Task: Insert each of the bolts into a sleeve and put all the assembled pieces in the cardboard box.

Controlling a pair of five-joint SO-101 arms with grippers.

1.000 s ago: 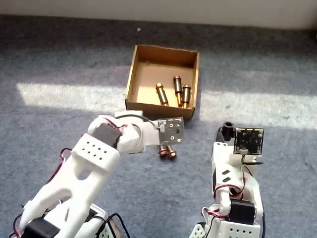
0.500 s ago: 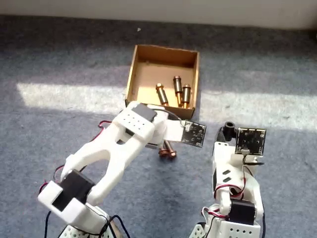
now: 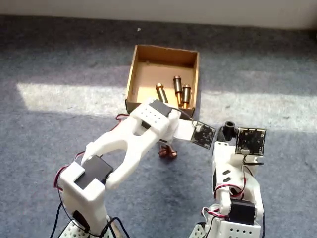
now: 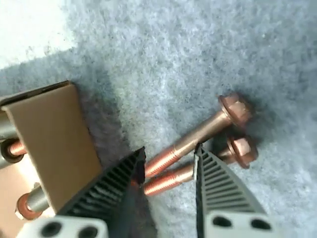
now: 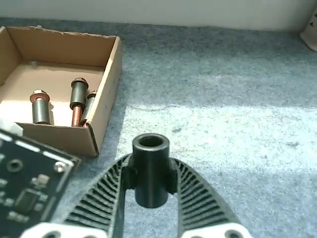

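Two copper bolts (image 4: 208, 131) lie side by side on the grey carpet just in front of the cardboard box (image 3: 132, 74); in the high view the bolts (image 3: 168, 150) peek out under my left arm (image 3: 148, 126). My left gripper (image 4: 169, 151) is open, its fingers straddling the bolts' threaded ends. Three assembled pieces (image 3: 173, 91) lie inside the box. Farther right of the bolts, my right gripper (image 5: 150, 198) is shut on a black sleeve (image 5: 150, 168), held upright with its hole facing up; the high view shows the sleeve (image 3: 228, 131) beside the right wrist.
The box's front corner (image 4: 49, 134) stands close beside the left fingers. The left wrist's circuit board (image 3: 203, 135) hangs near the right arm (image 3: 233, 173). A sunlit band crosses the carpet (image 3: 59, 96).
My left arm has swung right and stretched forward, bringing its wrist over the two bolts by the box front. The right arm and its sleeve have stayed still.
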